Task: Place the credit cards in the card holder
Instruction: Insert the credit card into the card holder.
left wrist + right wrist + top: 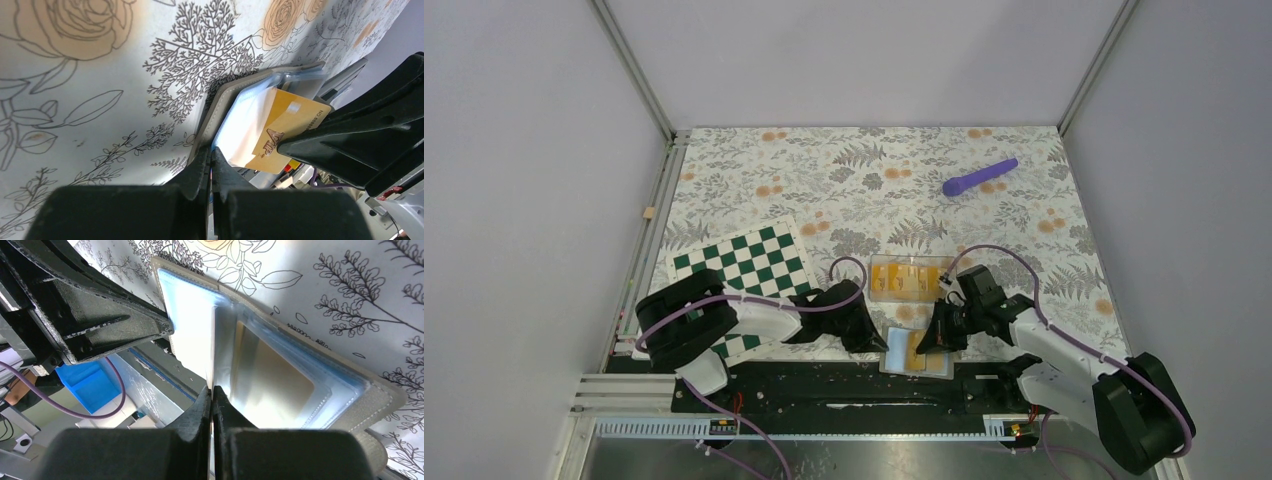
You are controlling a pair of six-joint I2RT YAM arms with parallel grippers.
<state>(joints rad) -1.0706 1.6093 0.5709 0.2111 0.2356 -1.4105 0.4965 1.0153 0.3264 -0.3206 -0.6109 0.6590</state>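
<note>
The card holder (936, 366) lies open at the table's front edge, grey-edged with clear sleeves (280, 370). My left gripper (211, 154) is shut on the holder's near edge (225, 107), where a clear sleeve meets the cover. My right gripper (212, 391) is shut on an orange credit card (280, 131) marked VIP. That card stands edge-on between its jaws and is partly inside a sleeve. From above, the two grippers, left (872, 340) and right (936, 336), flank the holder. More orange credit cards (894, 279) lie in a clear tray (930, 270) just behind.
A green-and-white chessboard (746, 262) lies at the left, partly under my left arm. A purple rod (980, 177) rests at the far right. The black base rail (824, 385) runs along the front edge, right beside the holder.
</note>
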